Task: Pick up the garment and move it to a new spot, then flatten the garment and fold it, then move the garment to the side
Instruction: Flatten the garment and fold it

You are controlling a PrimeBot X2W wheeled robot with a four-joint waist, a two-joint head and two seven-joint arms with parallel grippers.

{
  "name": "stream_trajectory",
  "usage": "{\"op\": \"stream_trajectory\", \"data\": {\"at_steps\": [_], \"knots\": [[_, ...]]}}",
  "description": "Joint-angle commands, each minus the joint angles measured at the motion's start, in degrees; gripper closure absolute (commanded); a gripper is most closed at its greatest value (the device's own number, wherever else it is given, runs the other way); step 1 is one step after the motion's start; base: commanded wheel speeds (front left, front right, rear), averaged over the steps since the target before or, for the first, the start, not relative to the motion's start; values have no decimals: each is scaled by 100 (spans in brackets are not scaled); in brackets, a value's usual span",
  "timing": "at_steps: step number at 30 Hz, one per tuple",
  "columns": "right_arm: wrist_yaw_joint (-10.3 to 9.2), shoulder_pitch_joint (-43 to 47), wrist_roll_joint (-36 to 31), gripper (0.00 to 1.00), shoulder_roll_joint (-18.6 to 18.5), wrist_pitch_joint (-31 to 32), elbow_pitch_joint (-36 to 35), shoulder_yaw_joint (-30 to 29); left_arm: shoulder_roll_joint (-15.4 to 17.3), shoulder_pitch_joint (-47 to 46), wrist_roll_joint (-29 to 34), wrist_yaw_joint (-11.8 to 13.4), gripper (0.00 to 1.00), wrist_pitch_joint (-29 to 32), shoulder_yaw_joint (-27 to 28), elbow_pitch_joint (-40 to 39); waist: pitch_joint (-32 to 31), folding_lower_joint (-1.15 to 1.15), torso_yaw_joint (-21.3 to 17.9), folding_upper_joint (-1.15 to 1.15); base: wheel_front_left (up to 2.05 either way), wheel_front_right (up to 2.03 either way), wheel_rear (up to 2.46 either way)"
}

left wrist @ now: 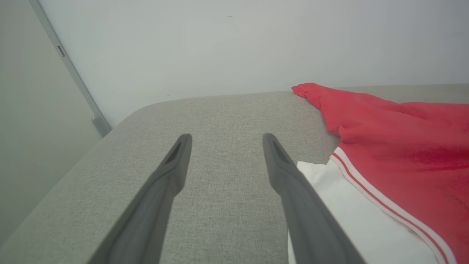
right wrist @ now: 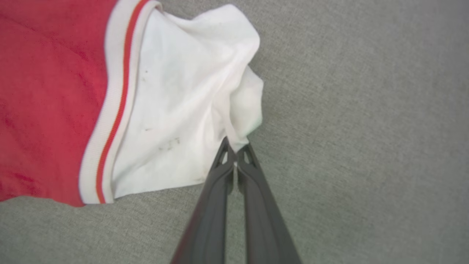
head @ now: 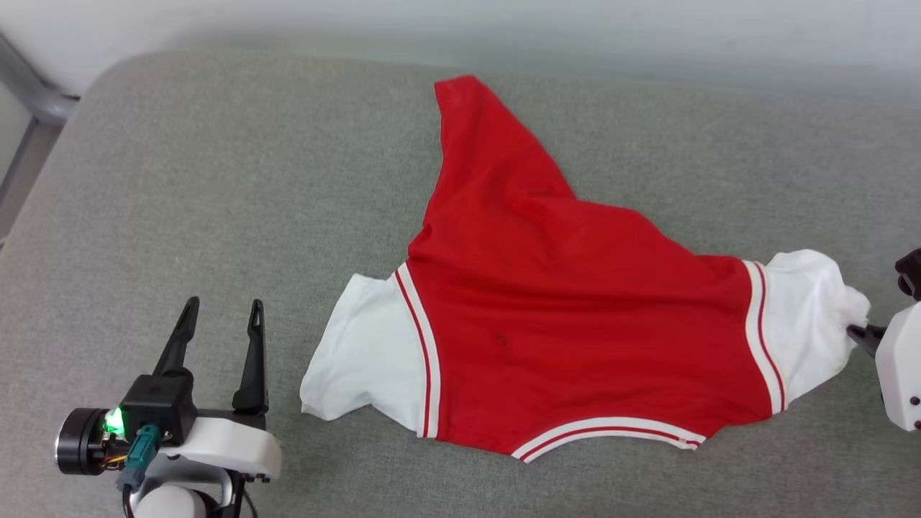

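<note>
Right tool (right wrist: 236, 151) clamped on white sleeve (right wrist: 176, 110) of garment (head: 575, 309)
Left tool (head: 221, 311) fully spread, empty, over grey surface (head: 216, 180) beside other sleeve (head: 360, 352)

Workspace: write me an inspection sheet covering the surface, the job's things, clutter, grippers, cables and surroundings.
Surface: grey fabric cushion, with a rounded far-left corner.
Job's things: the red jersey T-shirt lies spread but rumpled, plain side up, with one red corner drawn toward the far edge. The right white sleeve is bunched up.
Clutter: nothing seen.
Grippers: the left gripper is open and holds nothing, beside the other white sleeve. The right gripper is shut on the edge of the right white sleeve.
Cables: a teal connector and thin wires at the left wrist.
Surroundings: pale wall; grey metal frame at the far left.
</note>
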Motion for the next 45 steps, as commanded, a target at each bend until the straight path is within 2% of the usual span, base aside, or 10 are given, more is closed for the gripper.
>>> {"op": "stream_trajectory", "data": {"at_steps": [1, 6, 10, 19, 25, 33, 40, 45], "knots": [[-6, 87, 18, 100, 1, -108, -56, -51, 62, 30, -33, -56, 0, 9, -11, 50, -192, 0, -58, 0, 0, 0, 0], [-6, 394, 64, 100, -61, -440, -386, -207, 441, -132, -182, -373, 0, 596, -134, 77, -475, 0, -127, 0, 0, 0, 0], [-6, 656, -6, 100, -15, -495, -636, -346, 837, -304, -560, -539, 0, 1488, -359, -60, -571, 0, -173, 0, 0, 0, 0], [-6, 1016, -284, 100, 211, -412, -986, -773, 2048, -830, -2257, -579, 0, 4007, -1358, -678, -511, 0, -235, 0, 0, 0, 0], [-6, 1028, -472, 100, 355, -307, -1159, -968, 2555, -1096, -3059, -581, 0, 5237, -1898, -819, -356, 0, -316, 0, 0, 0, 0], [-6, 861, -621, 100, 479, -195, -1317, -1046, 2856, -1301, -3463, -581, 0, 5816, -2456, -552, -99, 0, -484, 0, 0, 0, 0], [-6, 694, -685, 100, 493, -150, -1377, -1059, 3020, -1463, -3616, -581, 0, 5804, -2873, -107, 175, 0, -591, 0, 0, 0, 0], [-6, 577, -706, 100, 501, -144, -1417, -1018, 3006, -1527, -3743, -581, 0, 5792, -3176, 299, 353, 0, -649, 0, 0, 0, 0]]}}
